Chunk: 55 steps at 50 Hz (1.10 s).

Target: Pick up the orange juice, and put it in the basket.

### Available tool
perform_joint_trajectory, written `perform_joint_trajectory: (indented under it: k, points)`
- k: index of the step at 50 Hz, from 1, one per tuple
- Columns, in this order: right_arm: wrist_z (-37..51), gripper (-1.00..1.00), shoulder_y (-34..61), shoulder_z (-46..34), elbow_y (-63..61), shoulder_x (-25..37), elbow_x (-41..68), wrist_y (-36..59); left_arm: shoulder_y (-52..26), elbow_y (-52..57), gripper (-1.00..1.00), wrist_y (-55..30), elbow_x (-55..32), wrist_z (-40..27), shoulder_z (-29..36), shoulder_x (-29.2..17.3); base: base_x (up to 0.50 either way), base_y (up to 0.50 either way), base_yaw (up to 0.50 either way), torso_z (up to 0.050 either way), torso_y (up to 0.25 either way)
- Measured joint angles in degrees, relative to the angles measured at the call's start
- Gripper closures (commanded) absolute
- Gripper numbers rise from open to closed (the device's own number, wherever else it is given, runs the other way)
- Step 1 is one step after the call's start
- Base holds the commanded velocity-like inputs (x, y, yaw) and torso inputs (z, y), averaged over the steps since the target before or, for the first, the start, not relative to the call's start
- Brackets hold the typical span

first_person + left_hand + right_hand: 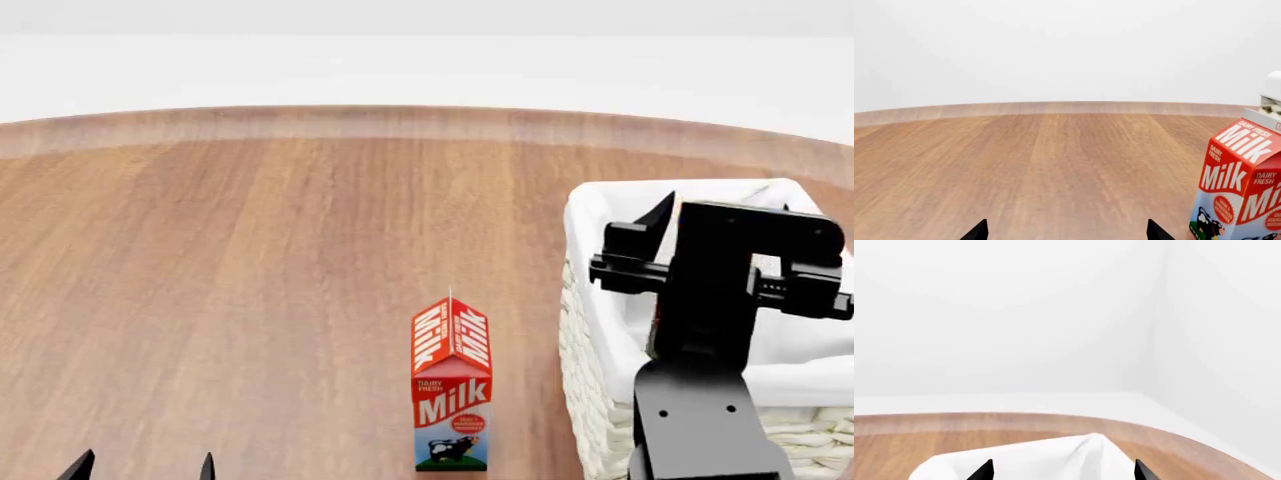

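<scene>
The orange juice is in the basket, mostly hidden behind my right gripper. The white wicker basket (589,300) with its cloth liner stands at the table's right side. My right arm (707,330) reaches over it. In the right wrist view my right gripper (1062,472) is open above the white liner (1047,460), nothing between its fingers. Low at the near left, my left gripper (143,468) is open over bare wood. Its two black fingertips (978,231) stand wide apart in the left wrist view, and nothing lies between them.
A red-and-white Milk carton (451,390) stands upright just left of the basket and shows in the left wrist view (1241,185) beside the gripper. The round wooden table (267,250) curves away at the far edge, with white floor and wall beyond.
</scene>
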Motion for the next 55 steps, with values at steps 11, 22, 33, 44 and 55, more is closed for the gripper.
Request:
perform_joint_trajectory:
  k: [11,22,33,44,55]
  points:
    - [0.0,-1.0,0.1,-0.2,-0.6,0.0,-0.7,0.4,0.0,0.0,-1.0,0.0,-0.1,-0.1,0.1,-0.1,0.0,0.0,0.0,0.0,0.0]
    - [0.1,-1.0,-2.2,-0.1,-5.3,0.6,-0.2,1.6,-0.1,0.0,-1.0,0.1,-0.2,-0.2,0.2,-0.2,0.0,0.0,0.0,0.0,0.0]
    - [0.3,-1.0,-6.0,0.4,-13.8,2.1,1.3,3.8,-0.1,0.0,-1.0,0.1,-0.2,-0.3,0.4,-0.2,0.0,0.0,0.0,0.0,0.0]
    - [0.5,-1.0,-9.2,0.8,-22.1,3.6,2.8,6.2,-0.2,-0.1,-1.0,0.2,-0.3,-0.4,0.5,-0.3,0.0,0.0,0.0,0.0,0.0]
    - [1.0,-1.0,-12.6,0.9,-32.2,5.4,4.5,9.5,-0.2,-0.1,-1.0,0.2,-0.4,-0.5,0.6,-0.4,0.0,0.0,0.0,0.0,0.0]
